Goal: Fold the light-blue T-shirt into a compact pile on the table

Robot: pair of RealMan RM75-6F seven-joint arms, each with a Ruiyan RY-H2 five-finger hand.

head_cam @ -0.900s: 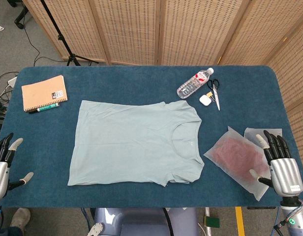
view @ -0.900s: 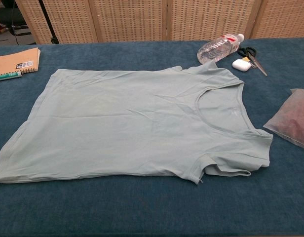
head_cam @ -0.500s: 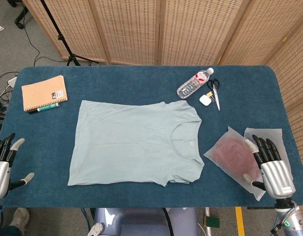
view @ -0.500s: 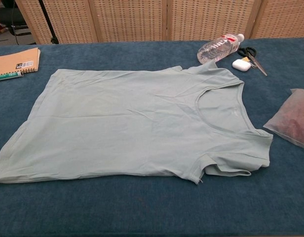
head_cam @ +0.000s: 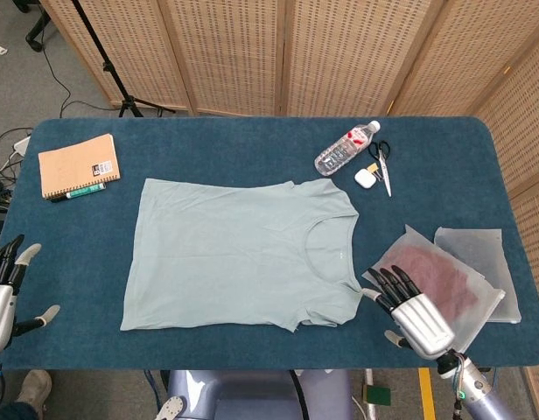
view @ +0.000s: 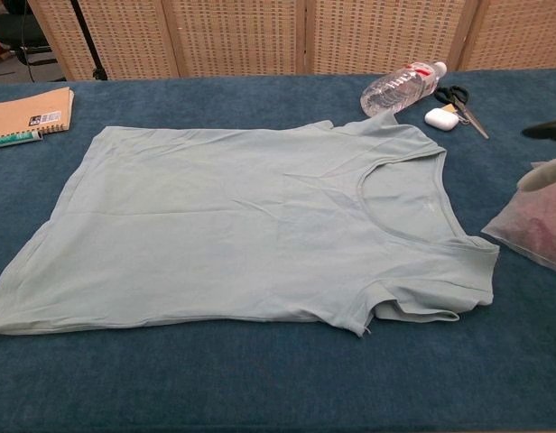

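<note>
Fingers (head_cam: 394, 282) of the right hand (head_cam: 416, 312) are spreading wide, holding nothing, over the plastic bag (head_cam: 444, 282) at four o'clock. The left hand (head_cam: 5, 289) is hovering open at eight o'clock. The T-shirt (head_cam: 239, 254) is lying flat, unfolded, at the center of the desk (head_cam: 252, 144).

The light-blue T-shirt (head_cam: 239, 254) lies spread flat and unfolded on the dark blue counter (head_cam: 252, 144), roughly in the middle of it. Its scooped neckline points to the right side of the head view and its hem to the left, with one short sleeve toward the far edge and the other toward the near edge. The cloth is mostly smooth, with faint creases and a small tuck at the near sleeve.
</note>
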